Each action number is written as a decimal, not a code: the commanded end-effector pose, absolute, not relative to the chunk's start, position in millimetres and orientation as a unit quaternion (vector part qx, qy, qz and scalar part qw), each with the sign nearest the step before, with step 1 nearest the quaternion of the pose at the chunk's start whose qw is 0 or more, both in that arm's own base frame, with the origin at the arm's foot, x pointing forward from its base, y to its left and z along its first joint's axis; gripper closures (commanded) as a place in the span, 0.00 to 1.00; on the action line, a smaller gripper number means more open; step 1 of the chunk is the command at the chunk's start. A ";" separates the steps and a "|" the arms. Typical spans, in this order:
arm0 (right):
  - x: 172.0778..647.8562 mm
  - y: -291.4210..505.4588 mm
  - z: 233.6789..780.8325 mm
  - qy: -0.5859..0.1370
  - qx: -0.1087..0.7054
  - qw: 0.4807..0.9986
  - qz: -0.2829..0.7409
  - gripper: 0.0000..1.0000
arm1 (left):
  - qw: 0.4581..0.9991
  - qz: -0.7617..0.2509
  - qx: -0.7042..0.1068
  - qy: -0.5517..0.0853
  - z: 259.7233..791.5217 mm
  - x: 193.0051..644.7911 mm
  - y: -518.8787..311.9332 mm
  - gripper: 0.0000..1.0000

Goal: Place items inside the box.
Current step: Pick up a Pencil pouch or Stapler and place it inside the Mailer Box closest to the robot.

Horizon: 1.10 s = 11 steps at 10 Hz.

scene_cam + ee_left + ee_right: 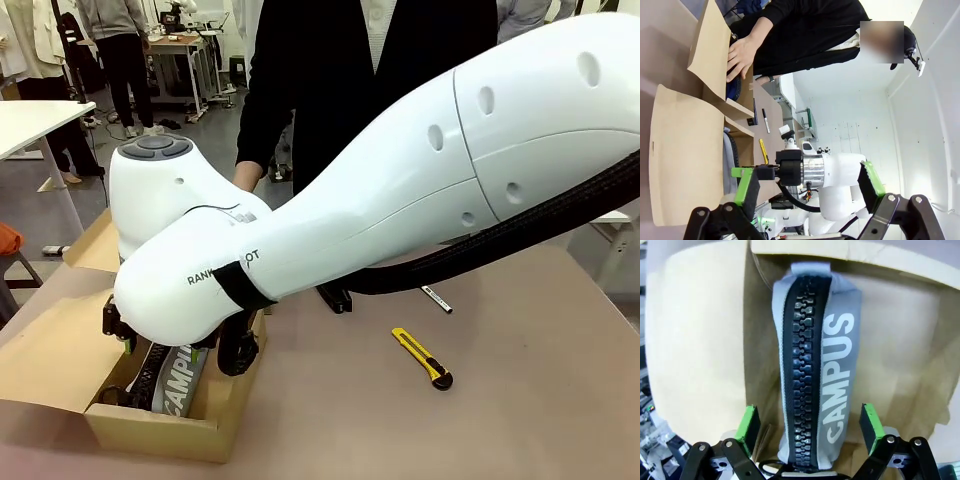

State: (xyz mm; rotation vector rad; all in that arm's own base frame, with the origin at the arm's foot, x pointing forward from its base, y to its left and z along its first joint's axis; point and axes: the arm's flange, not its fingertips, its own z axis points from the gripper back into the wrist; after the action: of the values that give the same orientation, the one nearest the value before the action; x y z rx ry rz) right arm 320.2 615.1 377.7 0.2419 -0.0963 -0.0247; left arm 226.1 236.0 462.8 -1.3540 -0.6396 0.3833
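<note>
The grey "CAMPUS" pencil case (815, 365) lies lengthwise on the floor of the cardboard box (890, 350). My right gripper (810, 425) stands open astride its near end, with a gap between each green pad and the case. From the front, the case (178, 388) shows in the box (150, 425) under my right gripper (185, 350). On the table lie the yellow-black utility knife (422, 358), the marker pen (437, 299) and a black stapler (335, 298), partly hidden by my arm. My left gripper (807, 187) is open and empty. A person's hand (742, 55) rests on a navy item (734, 87).
My right arm crosses the whole front view from right to left. The box flaps (60, 350) spread open to the left. The person in black (350, 60) stands at the far edge, behind the box. Bare table lies right of the knife.
</note>
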 end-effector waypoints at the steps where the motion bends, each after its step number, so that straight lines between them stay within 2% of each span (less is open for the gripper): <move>1: 306.6 595.7 389.9 -0.066 0.136 0.989 -0.002 0.00 | 0.713 0.165 -0.614 -0.296 464.1 225.2 235.5 0.00; 4: 266.5 529.0 458.6 -0.038 0.251 0.965 0.071 0.00 | 0.713 0.165 -0.614 -0.296 464.1 225.2 235.5 0.00; 5: 238.6 528.1 468.6 -0.039 0.238 0.968 0.070 0.00 | 0.713 0.165 -0.614 -0.296 464.1 225.2 235.5 0.00; 6: 289.7 580.4 441.3 -0.061 0.199 0.977 0.044 0.00 | 0.713 0.165 -0.614 -0.296 464.1 225.2 235.5 0.00; 7: 289.7 580.4 441.3 -0.061 0.199 0.977 0.044 0.00 | 0.713 0.165 -0.614 -0.296 464.1 225.2 235.5 0.00; 8: 256.9 558.8 469.6 -0.062 0.220 0.972 0.060 0.00 | 0.713 0.165 -0.614 -0.296 464.1 225.2 235.5 0.00; 10: 282.3 495.9 484.2 -0.007 0.265 0.960 0.092 0.00 | 0.713 0.165 -0.614 -0.296 464.1 225.2 235.5 0.00; 11: 287.7 427.2 493.3 -0.001 0.290 0.954 0.074 0.00 | 0.713 0.165 -0.614 -0.296 464.1 225.2 235.5 0.00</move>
State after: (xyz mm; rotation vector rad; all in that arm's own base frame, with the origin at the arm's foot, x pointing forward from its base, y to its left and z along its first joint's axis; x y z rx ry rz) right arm 285.1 519.4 481.8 0.5370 -0.0567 0.1339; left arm 226.0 236.1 462.7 -1.3538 -0.6405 0.3824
